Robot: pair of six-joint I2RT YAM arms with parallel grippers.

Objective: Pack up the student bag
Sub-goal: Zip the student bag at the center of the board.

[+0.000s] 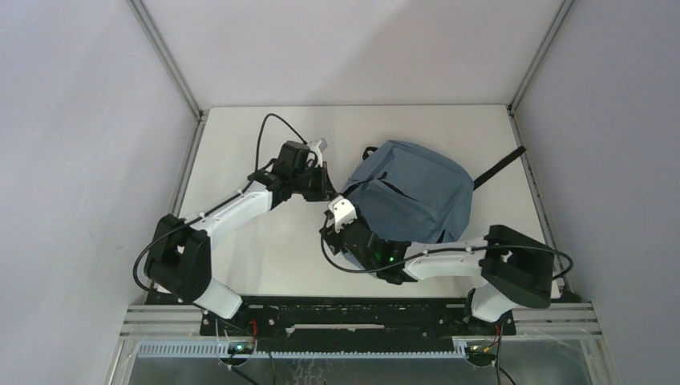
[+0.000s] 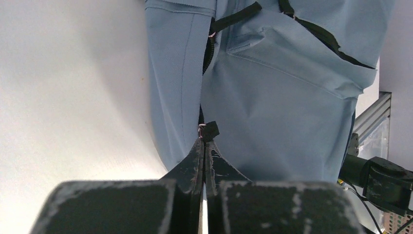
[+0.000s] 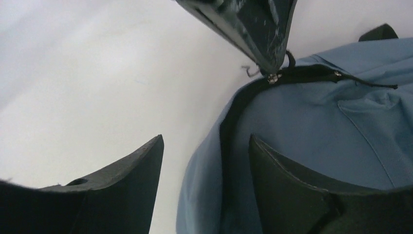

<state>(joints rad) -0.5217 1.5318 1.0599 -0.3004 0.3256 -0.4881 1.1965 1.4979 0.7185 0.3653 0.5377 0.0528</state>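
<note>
The student bag (image 1: 409, 188) is a grey-blue backpack lying on the white table, right of centre. My left gripper (image 1: 325, 186) is at the bag's left edge, shut on a small black zipper pull (image 2: 208, 130) on the black zipper line. In the left wrist view the bag (image 2: 272, 87) fills the upper right. My right gripper (image 1: 341, 226) is open at the bag's near-left corner. In the right wrist view its jaws (image 3: 205, 144) straddle the bag's zippered edge (image 3: 316, 131). The left gripper's fingers (image 3: 258, 29) and the pull (image 3: 272, 78) show above.
A black strap (image 1: 499, 168) sticks out from the bag toward the back right. Grey walls close the table at the back and both sides. The right arm's body (image 2: 380, 180) shows at the lower right of the left wrist view.
</note>
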